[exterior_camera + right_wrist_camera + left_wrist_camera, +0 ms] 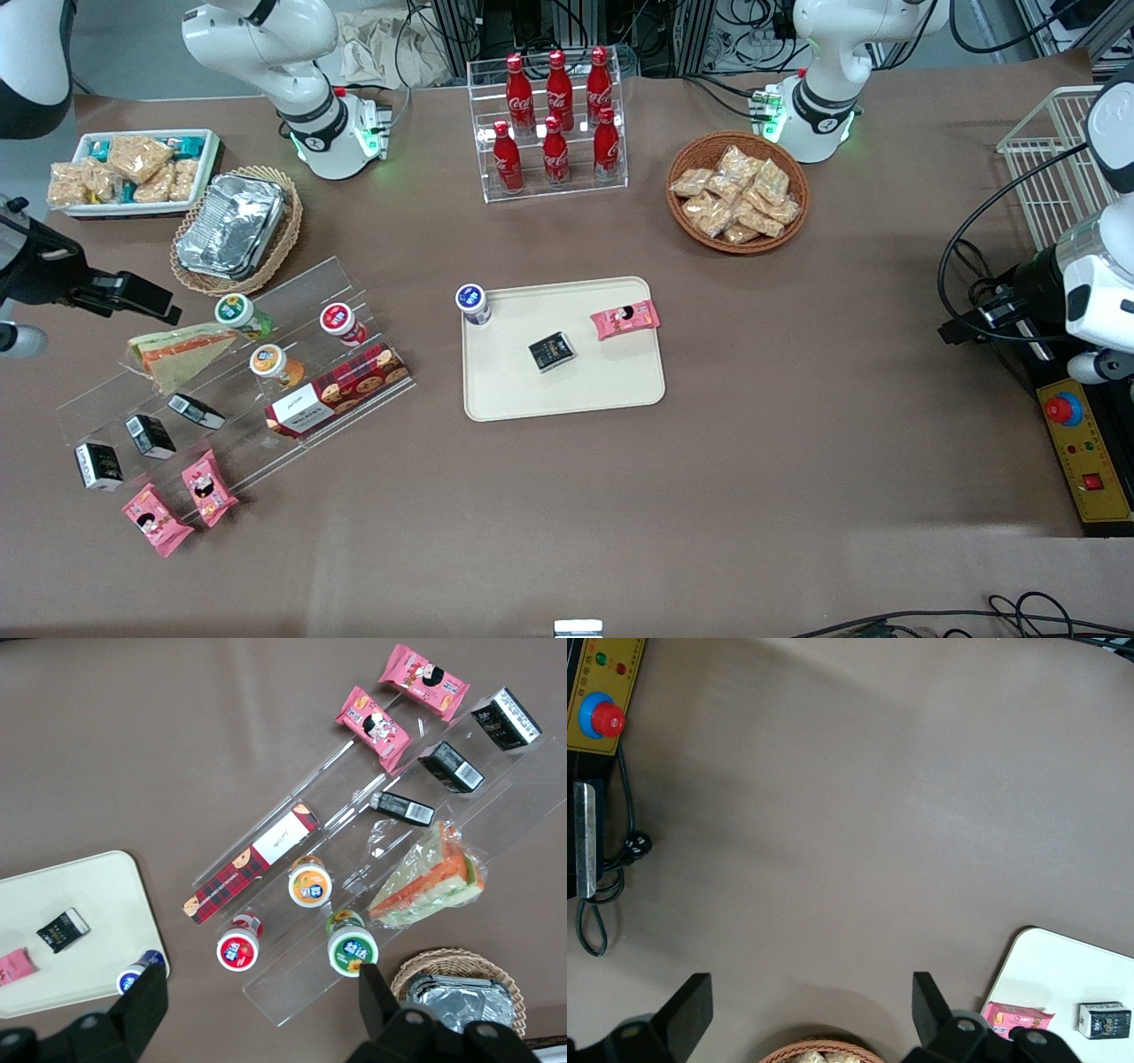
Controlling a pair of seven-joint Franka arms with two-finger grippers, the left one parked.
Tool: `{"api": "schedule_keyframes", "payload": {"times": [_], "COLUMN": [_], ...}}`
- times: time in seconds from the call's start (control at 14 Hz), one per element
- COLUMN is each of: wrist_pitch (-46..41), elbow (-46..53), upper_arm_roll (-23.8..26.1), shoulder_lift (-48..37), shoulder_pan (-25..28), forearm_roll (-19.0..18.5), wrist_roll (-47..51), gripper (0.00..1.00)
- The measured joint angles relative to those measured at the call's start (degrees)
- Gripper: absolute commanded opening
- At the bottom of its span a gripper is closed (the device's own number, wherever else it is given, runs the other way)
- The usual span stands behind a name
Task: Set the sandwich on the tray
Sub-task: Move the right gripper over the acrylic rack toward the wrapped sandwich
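Pincer (252, 1001) spread above rack (292, 390) | sandwich (173, 352) on rack | tray (611, 381) holds 1 pink packet (625, 319), 1 black box (551, 351), 1 blue-lidded cup

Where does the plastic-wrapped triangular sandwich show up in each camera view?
Front view: the plastic-wrapped triangular sandwich lies on the clear acrylic stepped rack, beside the green-lidded cup.
Right wrist view: sandwich on the same rack, next to that cup; the open gripper hovers above.
Left wrist view: not in it.
Shared landmark: the beige tray.
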Motion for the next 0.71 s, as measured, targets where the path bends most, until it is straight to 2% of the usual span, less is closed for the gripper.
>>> {"api": "schedule_keyframes", "payload": {"times": [0.71], "wrist_pitch": [0.56], "elbow": [-0.02], "upper_arm_roll": [-0.44], "shoulder_lift": [0.70], "shoulder_pan": [-0.65], "forearm_roll": [0.00], "wrist_roll": [-0.01], "gripper": [0.96]}}
